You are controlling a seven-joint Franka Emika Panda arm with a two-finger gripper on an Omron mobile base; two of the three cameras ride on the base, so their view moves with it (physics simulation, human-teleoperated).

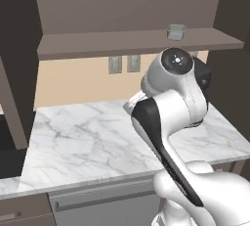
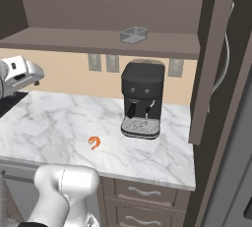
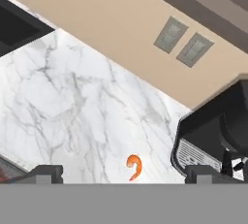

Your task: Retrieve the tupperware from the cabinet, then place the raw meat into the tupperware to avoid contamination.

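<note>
Marble counter (image 3: 63,106); raw meat (image 3: 134,166) on it, gripper (image 3: 123,173) fingertips empty

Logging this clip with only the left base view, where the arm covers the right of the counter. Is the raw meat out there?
Observer: Yes, the raw meat lies on the marble counter, in front and left of a black coffee machine.
Operator: Is the claw holding anything?
Observer: No, in the hand view the claw is open and empty.
Operator: And the container?
Observer: The tupperware sits on the cabinet shelf, above that coffee machine.
</note>
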